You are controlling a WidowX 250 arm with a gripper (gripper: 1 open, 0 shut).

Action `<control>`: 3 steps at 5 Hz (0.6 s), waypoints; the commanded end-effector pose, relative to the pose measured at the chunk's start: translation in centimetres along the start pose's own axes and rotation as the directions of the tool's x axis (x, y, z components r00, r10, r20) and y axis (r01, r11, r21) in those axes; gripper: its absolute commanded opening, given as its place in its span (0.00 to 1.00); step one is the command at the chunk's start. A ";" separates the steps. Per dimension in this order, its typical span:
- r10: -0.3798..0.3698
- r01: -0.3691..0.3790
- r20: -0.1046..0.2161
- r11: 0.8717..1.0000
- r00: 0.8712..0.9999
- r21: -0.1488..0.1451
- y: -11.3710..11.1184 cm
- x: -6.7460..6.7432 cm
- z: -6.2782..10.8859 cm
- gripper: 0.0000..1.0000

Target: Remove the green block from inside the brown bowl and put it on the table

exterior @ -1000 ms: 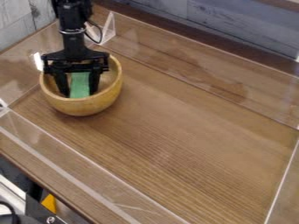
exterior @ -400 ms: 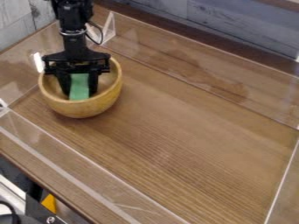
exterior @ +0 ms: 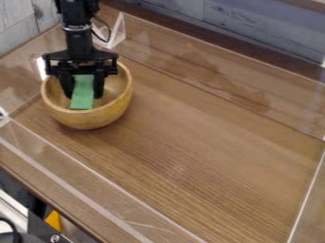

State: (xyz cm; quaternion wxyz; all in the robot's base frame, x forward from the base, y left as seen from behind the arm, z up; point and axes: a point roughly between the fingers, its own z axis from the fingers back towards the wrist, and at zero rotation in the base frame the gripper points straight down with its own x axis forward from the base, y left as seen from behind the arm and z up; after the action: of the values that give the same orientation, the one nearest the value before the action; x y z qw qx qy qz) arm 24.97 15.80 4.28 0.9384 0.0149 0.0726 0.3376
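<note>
While the green block (exterior: pixel 84 93) is clamped between the jaws of the gripper (exterior: pixel 83 91), it is seen within the brown bowl (exterior: pixel 112 103), so removal is judged barely begun. Broad bare bench (exterior: pixel 203 142) is offered rightward; clear plastic edging (exterior: pixel 305 204) bounds it.

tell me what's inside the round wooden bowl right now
The small bright green rectangular block sits inside the round light-brown wooden bowl, with the black tool shut on its upper end. The bowl's floor beneath the block is hidden.
</note>
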 end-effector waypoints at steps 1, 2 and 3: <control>-0.033 0.034 0.093 0.999 0.995 -0.011 -1.2 0.5 3.4 0.00; -0.041 0.044 0.108 0.999 0.993 -0.028 -1.2 -0.1 5.0 0.00; -0.079 0.088 0.136 0.994 0.988 -0.059 -1.6 -1.1 7.7 0.00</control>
State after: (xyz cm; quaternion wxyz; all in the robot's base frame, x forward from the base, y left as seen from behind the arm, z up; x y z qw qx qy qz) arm 25.58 13.88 10.19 0.9527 -0.0027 0.0299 0.3023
